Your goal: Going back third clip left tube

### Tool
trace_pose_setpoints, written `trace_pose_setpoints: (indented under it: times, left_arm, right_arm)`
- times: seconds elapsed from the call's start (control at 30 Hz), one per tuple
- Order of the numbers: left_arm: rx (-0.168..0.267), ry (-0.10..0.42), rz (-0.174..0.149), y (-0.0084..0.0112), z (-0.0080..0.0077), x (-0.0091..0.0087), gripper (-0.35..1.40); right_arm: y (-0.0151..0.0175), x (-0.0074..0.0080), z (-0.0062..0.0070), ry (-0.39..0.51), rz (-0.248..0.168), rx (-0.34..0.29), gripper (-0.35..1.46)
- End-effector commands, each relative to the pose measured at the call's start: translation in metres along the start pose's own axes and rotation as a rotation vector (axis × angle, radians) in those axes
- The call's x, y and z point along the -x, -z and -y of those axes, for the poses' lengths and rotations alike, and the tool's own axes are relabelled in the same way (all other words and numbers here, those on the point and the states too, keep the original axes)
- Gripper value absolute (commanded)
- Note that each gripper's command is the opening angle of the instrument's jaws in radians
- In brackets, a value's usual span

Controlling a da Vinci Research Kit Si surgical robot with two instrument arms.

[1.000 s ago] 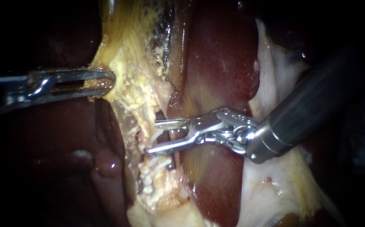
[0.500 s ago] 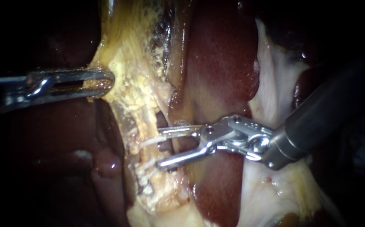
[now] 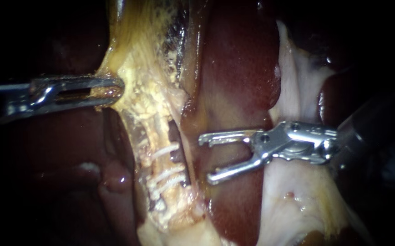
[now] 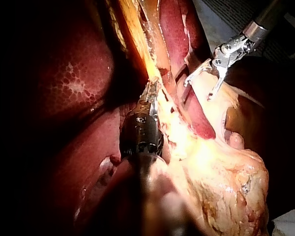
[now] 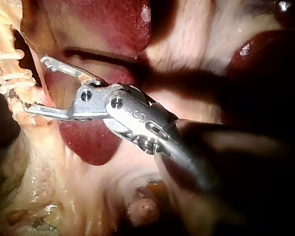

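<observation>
The left tube (image 3: 157, 132), pale and yellowish, runs down the middle and carries three white clips (image 3: 164, 166) across it. My right instrument (image 3: 205, 159) stands just to the right of the tube with its jaws open and empty, over the dark red liver (image 3: 238, 82). In the right wrist view its open jaws (image 5: 35, 84) point at the clips (image 5: 7, 73), a short gap away. My left instrument (image 3: 111, 89) is shut on the edge of yellowish tissue (image 3: 136, 54) above the clips, holding it to the left; the left wrist view shows the same grip (image 4: 150, 93).
Pale whitish tissue (image 3: 293, 205) lies under and below the right instrument's shaft. A second, darker strand (image 3: 186, 136) runs beside the clipped tube, with a dark gap between them. Dark liver (image 3: 70, 150) fills the left side.
My right instrument has drawn back to the right off the tube, jaws open, leaving a white clip where they stood. The left instrument has not moved.
</observation>
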Motion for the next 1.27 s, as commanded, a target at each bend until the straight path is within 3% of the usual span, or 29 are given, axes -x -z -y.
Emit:
trace_pose_setpoints:
  times: [0.03, 0.3, 0.53, 0.73, 1.27]
  left_arm:
    - [0.001, 0.0, 0.0, 0.0, 0.0, 0.0, -0.35]
    - [0.012, 0.007, -0.007, -0.0014, 0.0001, -0.001, -0.35]
    - [0.03, 0.011, -0.086, -0.0055, -0.0013, -0.0042, -0.35]
    - [0.037, 0.008, -0.104, -0.008, -0.003, -0.0042, -0.35]
    - [0.041, 0.011, -0.103, -0.0083, -0.0026, -0.004, -0.35]
  right_arm:
    - [0.0004, -0.0003, 0.0, 0.005, 0.004, 0.005, 0.6]
    - [0.0017, -0.0023, 0.0002, 0.053, 0.014, 0.017, 0.6]
    - [0.0018, -0.0023, 0.0003, 0.076, 0.015, 0.019, 0.6]
    - [0.0018, -0.0024, 0.0003, 0.084, 0.015, 0.019, 0.6]
    - [0.0018, -0.0035, 0.0005, 0.115, 0.012, 0.021, 0.6]
